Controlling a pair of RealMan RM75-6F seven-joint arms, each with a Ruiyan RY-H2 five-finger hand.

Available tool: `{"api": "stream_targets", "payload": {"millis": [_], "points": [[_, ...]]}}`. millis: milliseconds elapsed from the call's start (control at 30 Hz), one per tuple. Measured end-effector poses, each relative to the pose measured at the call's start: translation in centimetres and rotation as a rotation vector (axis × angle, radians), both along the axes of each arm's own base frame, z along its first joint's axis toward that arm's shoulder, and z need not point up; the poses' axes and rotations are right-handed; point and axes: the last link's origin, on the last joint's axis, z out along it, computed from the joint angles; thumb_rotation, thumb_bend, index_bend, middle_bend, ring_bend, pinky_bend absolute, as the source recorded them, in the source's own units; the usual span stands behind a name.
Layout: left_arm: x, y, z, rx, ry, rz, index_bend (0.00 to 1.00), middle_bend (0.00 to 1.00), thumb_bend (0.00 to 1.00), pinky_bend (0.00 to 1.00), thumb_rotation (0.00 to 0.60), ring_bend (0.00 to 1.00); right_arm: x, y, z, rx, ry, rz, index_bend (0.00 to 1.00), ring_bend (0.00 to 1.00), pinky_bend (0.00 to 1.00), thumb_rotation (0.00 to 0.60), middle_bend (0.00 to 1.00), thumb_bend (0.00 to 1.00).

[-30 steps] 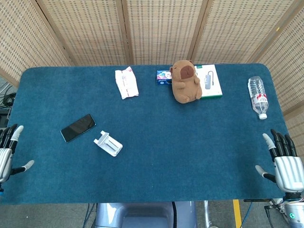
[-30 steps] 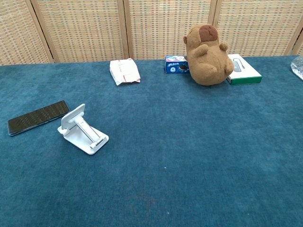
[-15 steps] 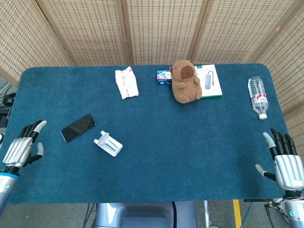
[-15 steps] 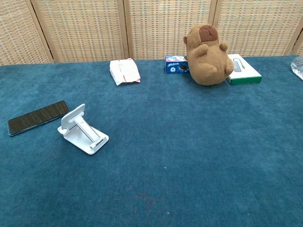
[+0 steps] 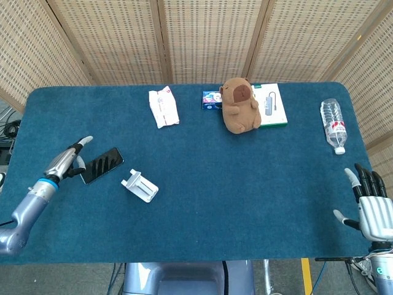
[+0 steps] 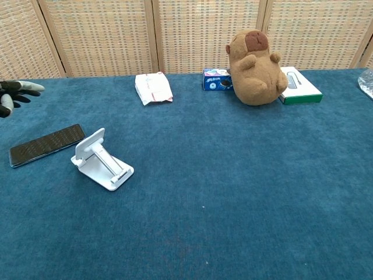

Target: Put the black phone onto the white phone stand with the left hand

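Observation:
The black phone (image 5: 102, 165) (image 6: 48, 144) lies flat on the blue table cloth at the left. Just right of it stands the white phone stand (image 5: 140, 185) (image 6: 102, 160), with nothing on it. My left hand (image 5: 66, 161) (image 6: 14, 93) hovers above the table just left of the phone, its fingers partly curled and holding nothing. My right hand (image 5: 372, 209) stays at the table's front right corner, fingers apart and holding nothing.
Along the far edge lie a white packet (image 5: 163, 107), a small blue box (image 5: 212, 99), a brown capybara plush (image 5: 239, 106) and a green-edged white box (image 5: 271, 106). A clear water bottle (image 5: 333, 125) lies at the far right.
My left hand has come down from the front left corner and travelled forward and right, ending beside the phone. The right hand has sunk slightly toward the table's edge.

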Motion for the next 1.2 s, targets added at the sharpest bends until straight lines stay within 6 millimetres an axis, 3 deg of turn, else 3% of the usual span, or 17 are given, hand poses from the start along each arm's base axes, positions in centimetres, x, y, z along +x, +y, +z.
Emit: {"api": "stream_targets", "payload": {"millis": [233,533,900,1200], "points": [[0.1,2.7,-2.4,-0.033,-0.069,0.067,0.00,0.00,1.00,0.00,0.600,0.00,-0.4,-0.4,-0.2,0.008,0.004,-0.020,0.07,0.00,0.00,0.600,0.00,0.00],[1.1,4.0,-5.2,-0.100,-0.143,0.093,0.00,0.00,1.00,0.00,0.600,0.00,-0.6,-0.7,-0.3,0.010,0.008,-0.037,0.07,0.00,0.00,0.600,0.00,0.00],[2.1,3.5,-6.8,-0.177,-0.181,0.091,0.00,0.00,1.00,0.00,0.600,0.00,-0.6,-0.6,-0.3,0.010,0.006,-0.035,0.07,0.00,0.00,0.600,0.00,0.00],[3.4,1.5,-6.9,-0.253,-0.197,0.008,0.00,0.00,0.99,0.00,0.600,0.00,-0.5,-0.5,-0.2,0.008,-0.002,-0.032,0.07,0.00,0.00,0.600,0.00,0.00]]}}
